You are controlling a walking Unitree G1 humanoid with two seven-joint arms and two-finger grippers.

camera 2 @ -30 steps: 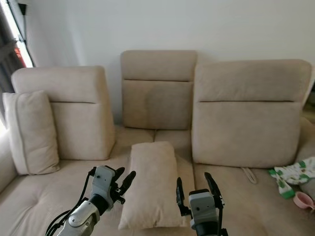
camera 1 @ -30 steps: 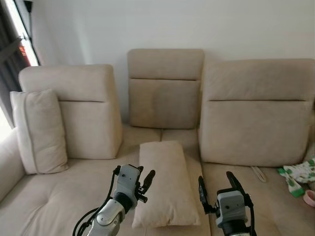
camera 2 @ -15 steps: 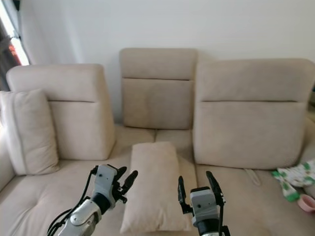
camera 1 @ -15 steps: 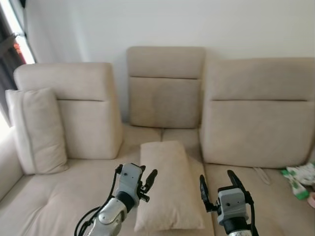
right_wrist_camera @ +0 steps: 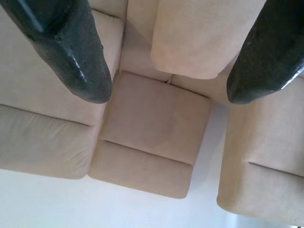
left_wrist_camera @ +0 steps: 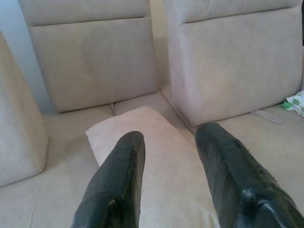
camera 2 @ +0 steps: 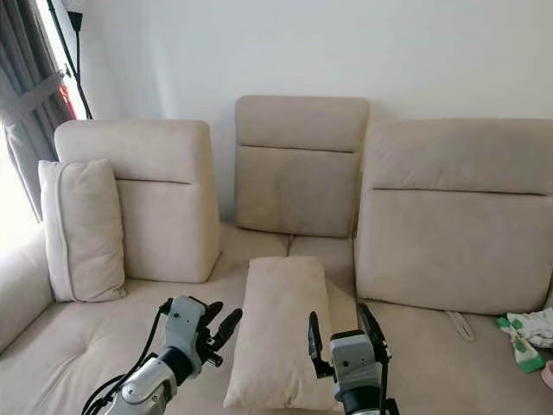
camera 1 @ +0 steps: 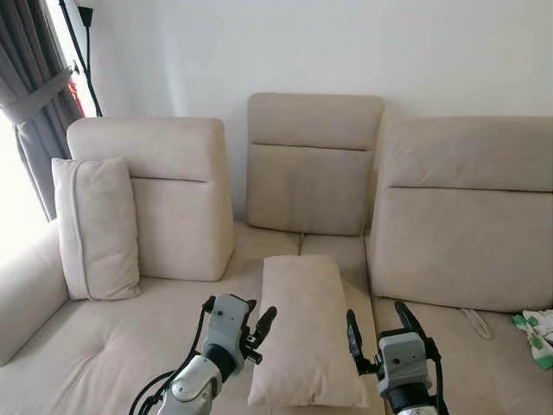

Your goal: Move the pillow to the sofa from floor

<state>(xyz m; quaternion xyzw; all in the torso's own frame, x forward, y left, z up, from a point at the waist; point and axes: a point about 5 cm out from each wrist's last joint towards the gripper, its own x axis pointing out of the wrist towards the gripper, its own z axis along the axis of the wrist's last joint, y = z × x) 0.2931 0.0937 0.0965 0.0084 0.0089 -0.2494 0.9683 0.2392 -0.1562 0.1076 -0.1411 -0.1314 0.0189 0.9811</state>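
A grey curtain (camera 1: 34,112) hangs beside a bright window; patterned cloth (camera 2: 529,333) lies far right.

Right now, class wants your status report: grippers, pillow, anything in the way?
Left gripper open, empty, beside pillow. Right gripper open, empty, other side. Pillow flat on sofa seat, released. Nothing in the way.

Left end effector (camera 1: 251,322) and right end effector (camera 1: 378,330) raised forward, fingers parted, holding nothing.

Beige sofa (camera 1: 130,346) — one pillow (camera 1: 308,328) flat mid-seat; a second cushion (camera 1: 95,226) upright at its left end.
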